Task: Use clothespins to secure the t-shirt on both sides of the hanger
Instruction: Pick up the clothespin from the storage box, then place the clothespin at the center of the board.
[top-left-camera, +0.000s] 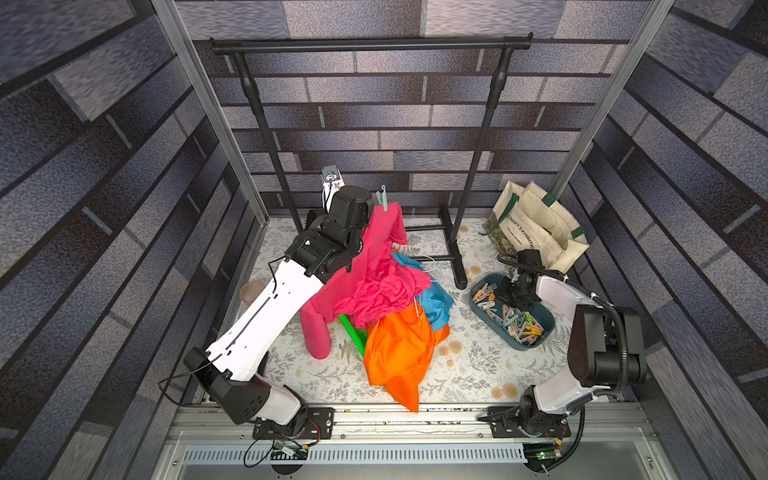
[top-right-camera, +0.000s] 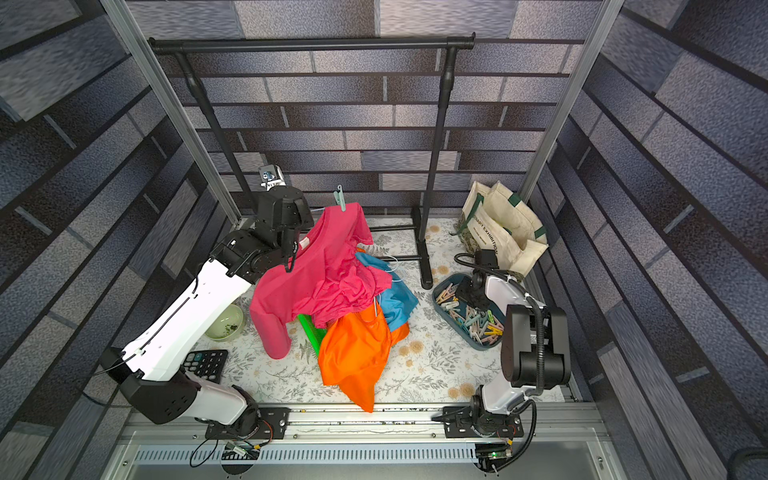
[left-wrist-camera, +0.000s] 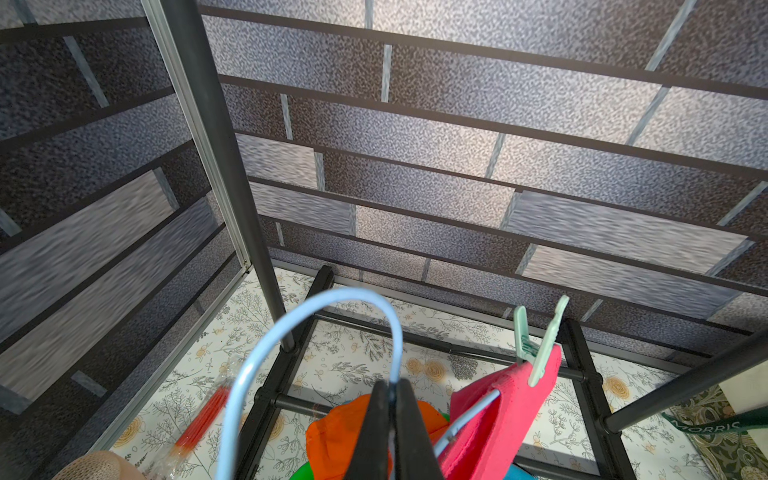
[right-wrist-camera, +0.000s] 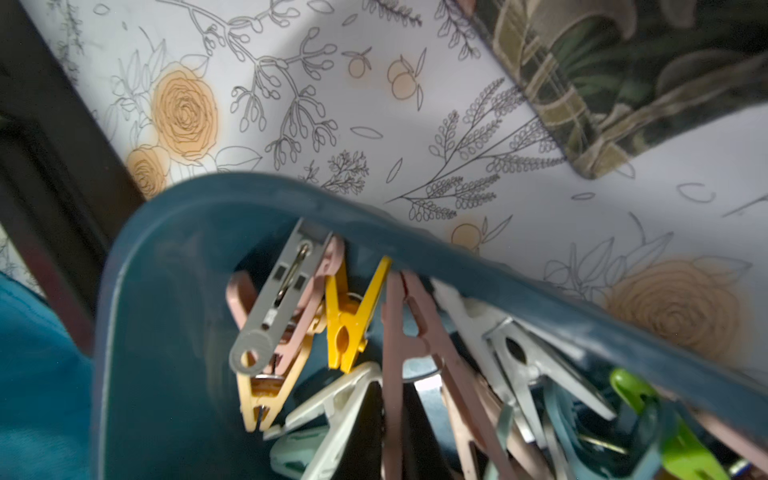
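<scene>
Your pink clothespin (right-wrist-camera: 392, 353) lies lengthwise between the right fingers (right-wrist-camera: 372, 432), which are pinched shut on it inside the blue tray (top-left-camera: 547, 322) of clothespins (top-left-camera: 513, 320). The right arm is folded low over the tabletop (top-left-camera: 478, 365). Well to its left, the left fingers (left-wrist-camera: 374, 432) clamp the raised hanger (left-wrist-camera: 316, 307) by its neck, with the pink t-shirt (top-left-camera: 374, 266) draped over it. A mint clothespin (left-wrist-camera: 536, 345) already grips the far shoulder, so the near shoulder likely comes next.

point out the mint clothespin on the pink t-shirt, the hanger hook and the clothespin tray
mint clothespin (left-wrist-camera: 543, 353), left wrist view, on one leg
hanger hook (left-wrist-camera: 345, 294), left wrist view, top of the blue wire loop
clothespin tray (right-wrist-camera: 257, 195), right wrist view, on its blue rim
</scene>
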